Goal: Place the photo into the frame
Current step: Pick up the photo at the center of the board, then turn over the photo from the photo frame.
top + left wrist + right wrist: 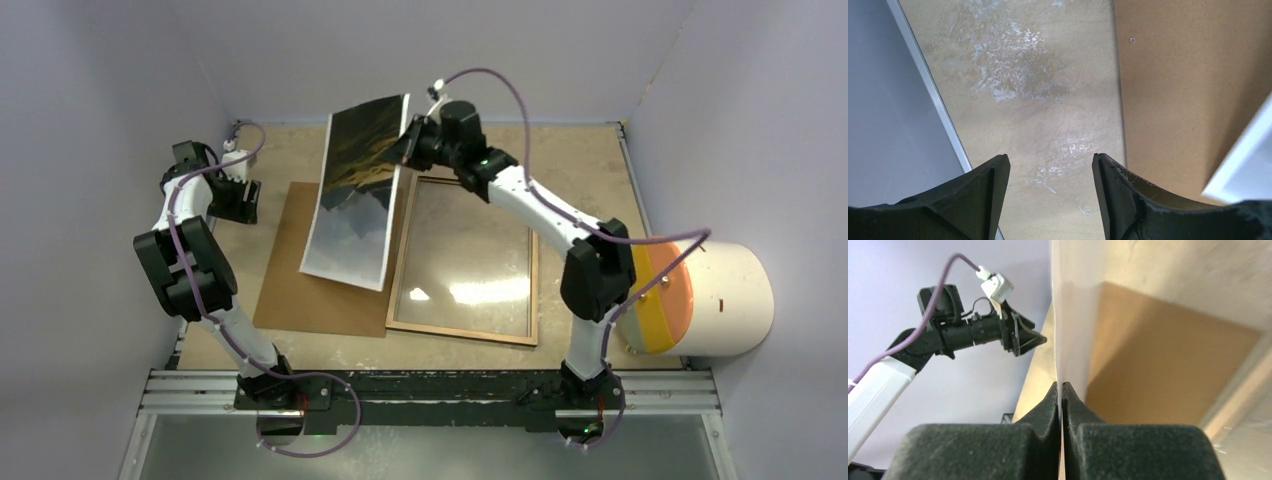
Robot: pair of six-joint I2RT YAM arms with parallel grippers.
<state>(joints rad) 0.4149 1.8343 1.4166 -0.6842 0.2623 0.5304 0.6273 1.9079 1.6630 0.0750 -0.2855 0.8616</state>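
My right gripper is shut on the far right edge of the photo, a glossy mountain print held tilted, its near edge hanging above the brown backing board. In the right wrist view the photo runs edge-on up from between my shut fingertips. The frame lies flat, wood rim up, with its reflective pane, just right of the photo. My left gripper is open and empty over the table at the far left; in its wrist view the photo's white corner shows at the right.
The brown backing board lies flat left of the frame, partly under the photo, and shows in the left wrist view. A white cylinder with an orange and yellow end lies at the right. Walls close the table on three sides.
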